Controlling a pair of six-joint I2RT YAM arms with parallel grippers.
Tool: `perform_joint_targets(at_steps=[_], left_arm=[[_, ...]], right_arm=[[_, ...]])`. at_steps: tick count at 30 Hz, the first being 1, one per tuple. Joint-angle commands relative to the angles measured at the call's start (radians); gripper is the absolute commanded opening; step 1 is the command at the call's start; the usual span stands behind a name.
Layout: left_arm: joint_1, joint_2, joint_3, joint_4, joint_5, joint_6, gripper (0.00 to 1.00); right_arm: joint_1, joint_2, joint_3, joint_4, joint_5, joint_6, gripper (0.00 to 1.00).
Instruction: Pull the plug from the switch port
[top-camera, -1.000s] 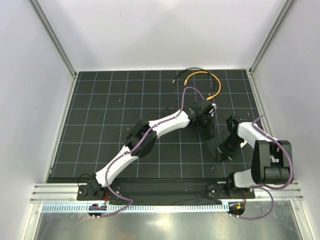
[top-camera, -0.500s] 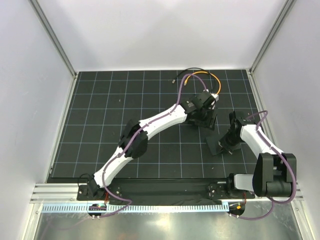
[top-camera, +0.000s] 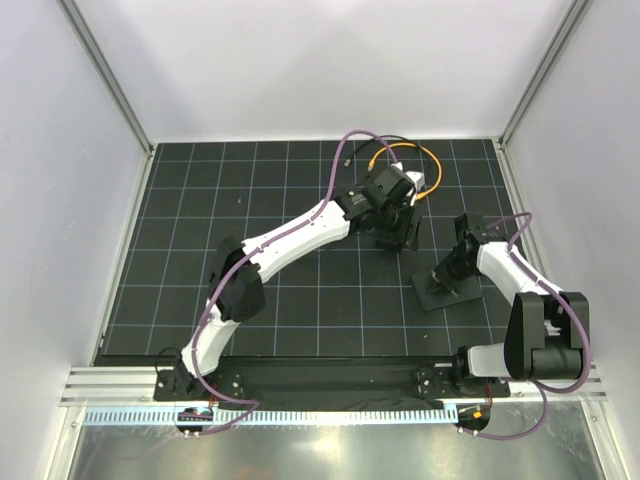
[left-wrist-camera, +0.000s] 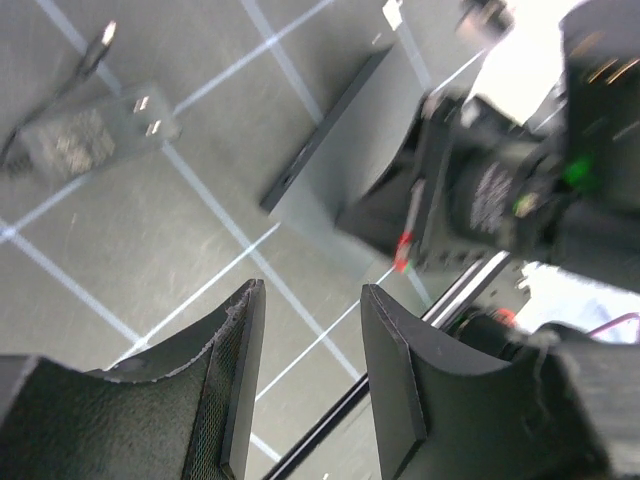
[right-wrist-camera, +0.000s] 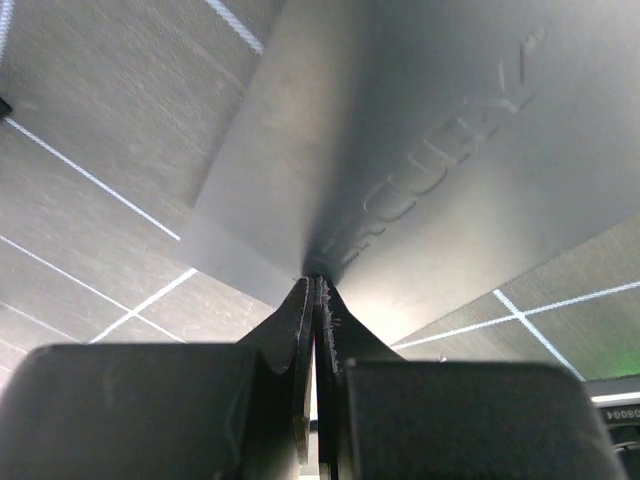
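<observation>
Top external view: both arms crowded over the right half of the black mat (top-camera: 200, 250), closing round the flat black box (top-camera: 458, 294).
Right gripper (right-wrist-camera: 313, 285): fingers pressed tight together, tips planted on the box's flat lid beside raised lettering. Pinning it down, not clamping it.
Left gripper (left-wrist-camera: 308, 300): spread wide, nothing between the pads, hanging over bare mat.
Switch port (left-wrist-camera: 290, 178): small slot in the box's thin side edge, facing the left wrist camera. Looks empty, with no plug seated in it so far as can be made out.
Orange cable (top-camera: 432, 165): looped at the far side of the mat, near end down by the left gripper and apart from the box. Tip too small to call as the plug.
Adapter block (left-wrist-camera: 90, 135): off to one side on the mat, two prongs showing, apart from the box. Not the target.
Direction from left gripper: box just ahead, toward the near-right of the mat, beyond the open fingers.
Long axis of box: roughly left-right across the mat, slightly skewed, port edge turned toward the left arm.
Nearer arm: right, in contact with the lid; left just beside and free to grasp.
Judgement: pull probably done. If not, a straight draw outward from the port edge with the right gripper holding firm.
</observation>
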Motion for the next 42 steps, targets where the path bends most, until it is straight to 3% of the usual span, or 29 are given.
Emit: perform_joint_targets(at_steps=[1,5,12,22,32,36,42], left_arm=[[0.002,-0.082,-0.068,-0.036,-0.035,0.024,0.47],[0.005,-0.141,-0.144,-0.033,-0.038,0.027,0.47],[0.022,-0.253,-0.303,-0.005,-0.011,0.044,0.50],[0.079,-0.369,-0.512,0.017,0.000,0.032,0.51],[0.083,-0.520,-0.662,-0.010,-0.038,-0.009,0.51],[0.082,-0.601,-0.726,-0.007,-0.061,-0.042,0.52],[0.082,-0.737,-0.901,0.052,-0.089,-0.129,0.52]], right_arm=[[0.008,0.003,0.044,-0.031,0.083,-0.017,0.01],[0.008,-0.088,0.033,-0.137,0.171,-0.027,0.01],[0.008,-0.227,-0.071,-0.168,0.123,0.022,0.01],[0.013,-0.211,-0.148,-0.052,0.076,-0.024,0.01],[0.050,-0.030,-0.094,0.146,-0.009,0.077,0.01],[0.053,-0.017,-0.041,0.113,-0.016,0.082,0.01],[0.089,-0.147,-0.045,-0.015,0.013,0.022,0.01]])
